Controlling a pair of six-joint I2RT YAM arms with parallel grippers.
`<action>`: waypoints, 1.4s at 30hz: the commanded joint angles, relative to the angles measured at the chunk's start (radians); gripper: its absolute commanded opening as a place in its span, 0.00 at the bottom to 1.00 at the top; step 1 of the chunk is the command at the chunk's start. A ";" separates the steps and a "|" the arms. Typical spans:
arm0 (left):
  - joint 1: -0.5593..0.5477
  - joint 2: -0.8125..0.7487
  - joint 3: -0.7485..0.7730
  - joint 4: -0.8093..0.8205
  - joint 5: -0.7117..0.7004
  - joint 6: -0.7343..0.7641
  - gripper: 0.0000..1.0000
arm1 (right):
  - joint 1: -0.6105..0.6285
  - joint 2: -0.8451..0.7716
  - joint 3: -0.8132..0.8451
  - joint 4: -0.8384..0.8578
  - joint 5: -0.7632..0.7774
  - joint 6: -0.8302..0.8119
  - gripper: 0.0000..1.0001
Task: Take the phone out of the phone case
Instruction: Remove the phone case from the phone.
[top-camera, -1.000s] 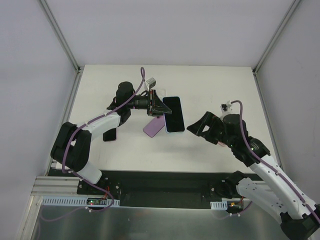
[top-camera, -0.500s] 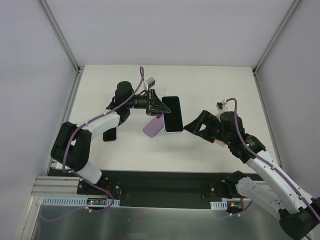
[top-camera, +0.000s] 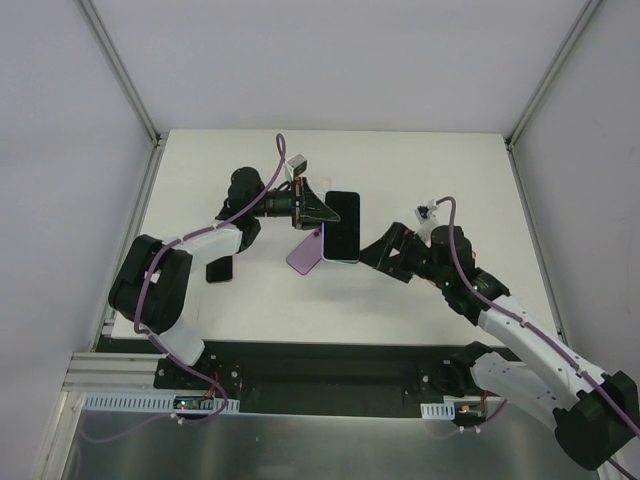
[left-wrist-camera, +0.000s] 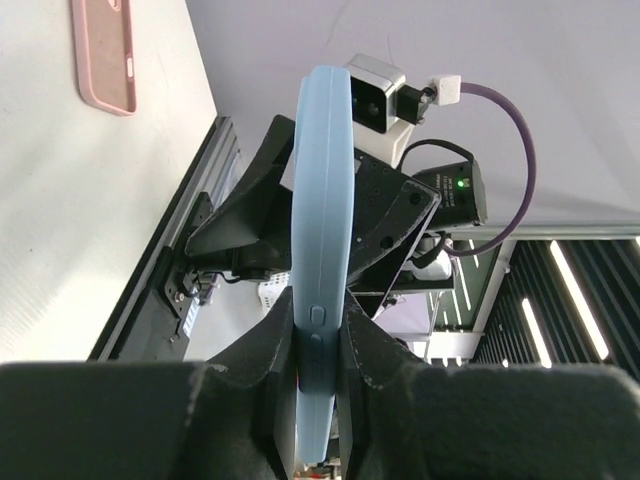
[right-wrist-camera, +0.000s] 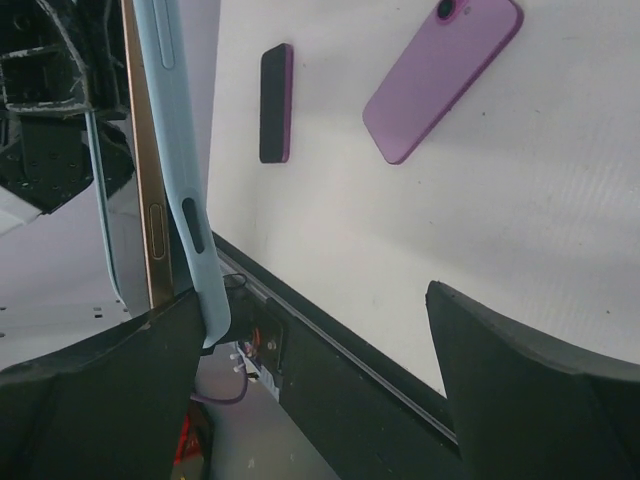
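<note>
Well, the left gripper (left-wrist-camera: 318, 345) pinches the blue case (left-wrist-camera: 322, 180) tight, holding it above the table (top-camera: 450, 180). The right gripper (top-camera: 378, 250) gapes wide and empty at its edge. The phone (top-camera: 342, 222) isn't out yet, so the prying remains.

Phone (top-camera: 341, 222) in phone case (right-wrist-camera: 190, 180); purple phone (top-camera: 307, 252) just left; small phone (top-camera: 220, 269) farther left.

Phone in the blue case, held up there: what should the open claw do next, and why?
Probably ease the right gripper slightly forward, then close on the phone: the left gripper clamps its blue case, while the right's jaws stand open beside its edge.
</note>
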 joint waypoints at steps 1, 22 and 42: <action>-0.029 -0.040 0.017 0.192 0.016 -0.098 0.00 | 0.007 0.016 -0.026 0.235 -0.092 0.042 0.93; -0.076 -0.021 -0.078 0.246 -0.041 -0.082 0.00 | 0.034 0.140 0.086 0.516 0.103 0.248 0.81; -0.084 -0.014 -0.163 0.246 -0.053 -0.024 0.00 | -0.002 0.263 0.150 0.788 0.052 0.384 0.13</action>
